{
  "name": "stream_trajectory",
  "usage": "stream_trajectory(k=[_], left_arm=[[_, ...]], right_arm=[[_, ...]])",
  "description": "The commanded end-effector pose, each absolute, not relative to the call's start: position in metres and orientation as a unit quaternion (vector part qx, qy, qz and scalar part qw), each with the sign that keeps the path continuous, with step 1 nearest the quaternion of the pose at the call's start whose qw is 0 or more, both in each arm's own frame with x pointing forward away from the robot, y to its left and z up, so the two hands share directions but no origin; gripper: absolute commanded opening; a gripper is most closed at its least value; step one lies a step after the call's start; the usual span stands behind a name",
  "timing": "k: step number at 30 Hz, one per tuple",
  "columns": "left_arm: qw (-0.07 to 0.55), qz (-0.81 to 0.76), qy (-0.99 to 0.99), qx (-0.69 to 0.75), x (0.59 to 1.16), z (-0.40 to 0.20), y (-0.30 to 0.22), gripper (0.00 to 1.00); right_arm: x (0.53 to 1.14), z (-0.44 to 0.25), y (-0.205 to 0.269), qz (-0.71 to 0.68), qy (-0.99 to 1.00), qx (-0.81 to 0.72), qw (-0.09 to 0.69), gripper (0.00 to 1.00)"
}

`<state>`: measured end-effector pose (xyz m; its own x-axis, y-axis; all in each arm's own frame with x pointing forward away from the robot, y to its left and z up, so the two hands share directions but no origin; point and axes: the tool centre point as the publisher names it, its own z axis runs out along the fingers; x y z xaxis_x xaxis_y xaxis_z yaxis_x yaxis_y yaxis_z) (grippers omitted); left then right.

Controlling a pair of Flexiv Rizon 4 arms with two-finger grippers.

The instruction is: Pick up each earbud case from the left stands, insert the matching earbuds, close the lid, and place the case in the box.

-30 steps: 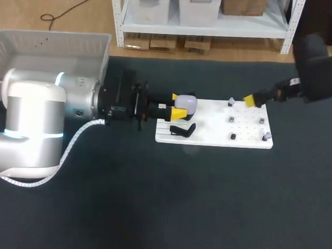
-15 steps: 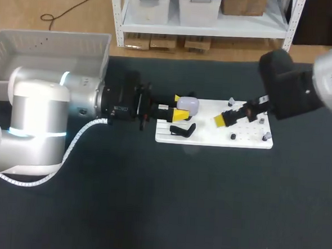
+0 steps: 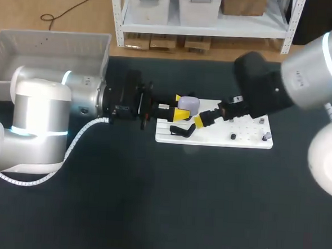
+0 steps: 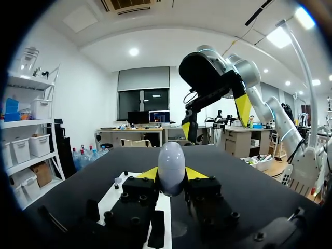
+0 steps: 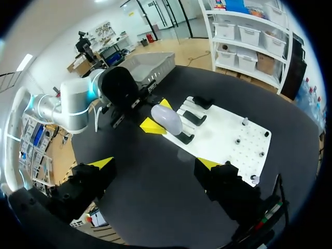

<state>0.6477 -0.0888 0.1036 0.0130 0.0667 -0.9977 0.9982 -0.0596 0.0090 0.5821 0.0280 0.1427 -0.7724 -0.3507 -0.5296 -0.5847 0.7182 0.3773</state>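
Clamped in the left jaws, the earbud case (image 3: 188, 104) lay near, around 10 o'clock of the right jaws, which stood wide apart

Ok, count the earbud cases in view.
1. A lavender earbud case is clamped in the left gripper, over the left end of the white board. Others may be hidden.
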Motion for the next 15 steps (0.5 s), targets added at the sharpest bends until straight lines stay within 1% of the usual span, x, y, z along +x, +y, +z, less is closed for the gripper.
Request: stream_trajectory(k=[1,15], left_arm=[[0.47,-0.496,0.498,0.535,0.649,0.103,-0.089,0.0],[0.47,-0.496,0.498,0.535,0.649,0.103,-0.089,0.0]], right_arm=[[0.596,0.136,0.037,0.266,0.907,-0.252,0.207,1.0],[0.622,0.12,0.046,0.256,0.921,-0.231,0.182,1.0]])
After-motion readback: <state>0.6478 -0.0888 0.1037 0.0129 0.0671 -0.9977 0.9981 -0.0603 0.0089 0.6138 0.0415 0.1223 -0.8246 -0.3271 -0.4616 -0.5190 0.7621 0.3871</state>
